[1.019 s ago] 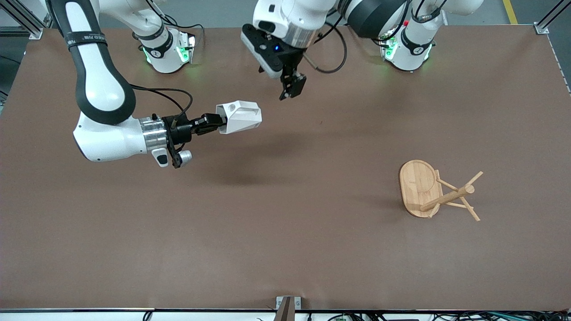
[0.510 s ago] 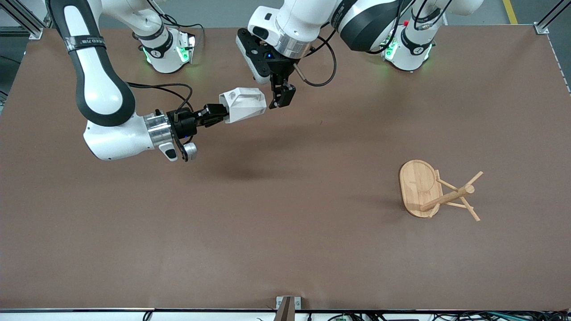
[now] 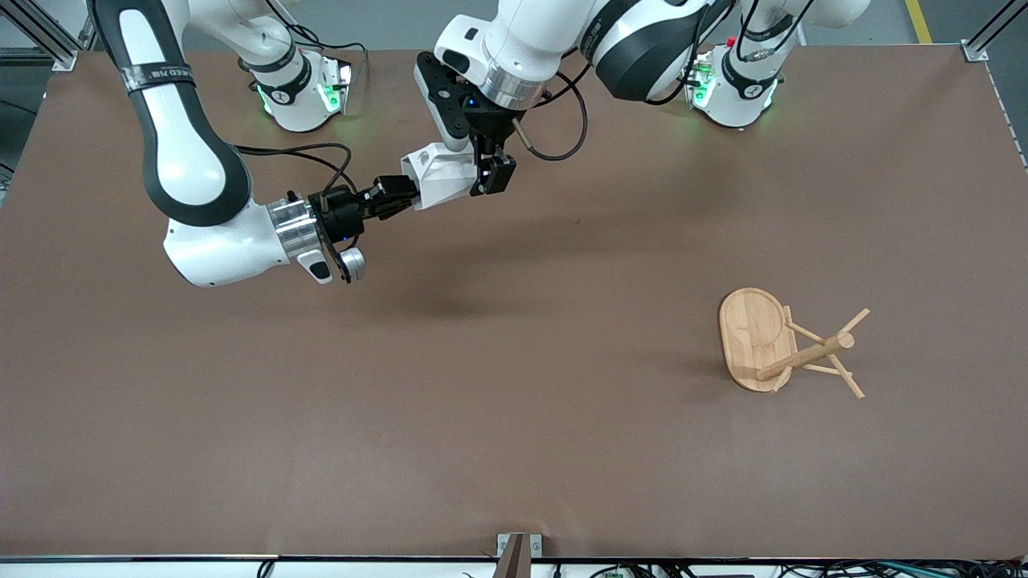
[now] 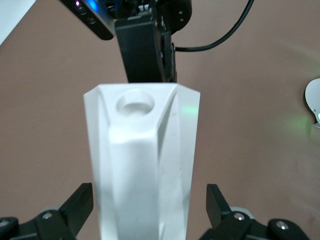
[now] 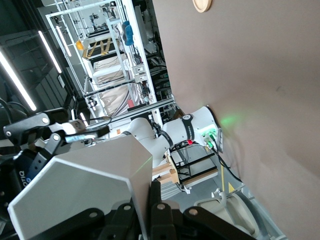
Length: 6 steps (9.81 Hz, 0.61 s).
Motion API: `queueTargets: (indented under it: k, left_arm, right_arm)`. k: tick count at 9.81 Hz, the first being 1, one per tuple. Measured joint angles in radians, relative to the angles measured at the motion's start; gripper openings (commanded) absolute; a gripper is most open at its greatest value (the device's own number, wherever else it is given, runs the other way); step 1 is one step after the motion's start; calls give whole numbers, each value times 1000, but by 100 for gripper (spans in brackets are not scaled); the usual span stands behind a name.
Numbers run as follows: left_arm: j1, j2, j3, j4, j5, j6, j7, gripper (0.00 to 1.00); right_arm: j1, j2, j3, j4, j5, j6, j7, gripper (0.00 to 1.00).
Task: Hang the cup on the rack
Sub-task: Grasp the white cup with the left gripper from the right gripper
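Mid-handover above the tabletop point(image 3: 514, 449): right gripper point(image 3: 399, 195) pinches the cup point(image 3: 438, 172); left gripper point(image 3: 490, 172), jaws spread around it, must close before carrying it to the rack point(image 3: 775, 345).

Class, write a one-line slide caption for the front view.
Right hand holds the cup in the air while the open left hand straddles it; rack stands apart.

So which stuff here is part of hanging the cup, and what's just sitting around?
Part of the job:
- cup, held in the air by the shut right pincer
- left pincer, open around the cup
- rack, upright toward the left arm's end of the table

Just lying about:
- nothing visible
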Motion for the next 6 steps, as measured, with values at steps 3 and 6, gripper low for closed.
queueTargets:
  k: [3,6]
  left_arm:
    - [-2,4,1,0,1,8,0,7]
    - [-2,5,3,0,1,9,0,0]
  right_arm:
    - [4,-2,-2,-11,1,-2,-6,1]
    - [4,-3,-4,-16,2,-2,-5,98]
